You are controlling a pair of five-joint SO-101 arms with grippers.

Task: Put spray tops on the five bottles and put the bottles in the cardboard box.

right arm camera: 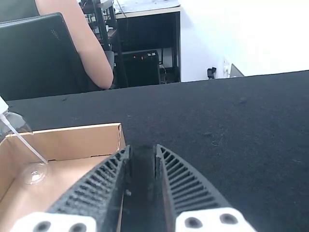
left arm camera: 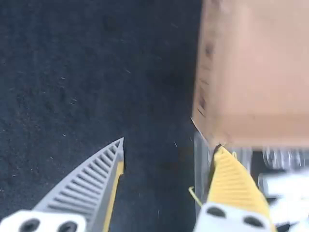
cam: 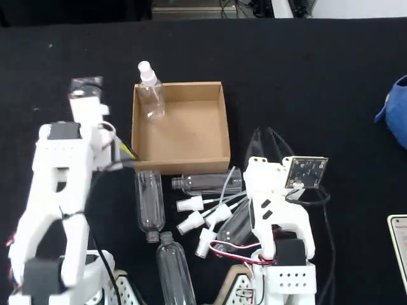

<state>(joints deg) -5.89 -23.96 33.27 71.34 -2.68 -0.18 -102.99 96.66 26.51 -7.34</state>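
One capped bottle (cam: 151, 95) leans in the far left corner of the cardboard box (cam: 184, 164), so four bare bottles (cam: 149, 203) and the loose spray tops (cam: 191, 222), heaped just near of the box, probably come next. The left gripper (left arm camera: 166, 164), partly open and empty, hangs at the box's near left corner. The right gripper (right arm camera: 142, 152), narrowed to a slit and empty, must likely back off, since one bottle lies partly under its arm.

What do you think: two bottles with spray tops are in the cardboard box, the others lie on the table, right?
No, the high view shows one bottle with a spray top in the cardboard box; the others lie on the table.
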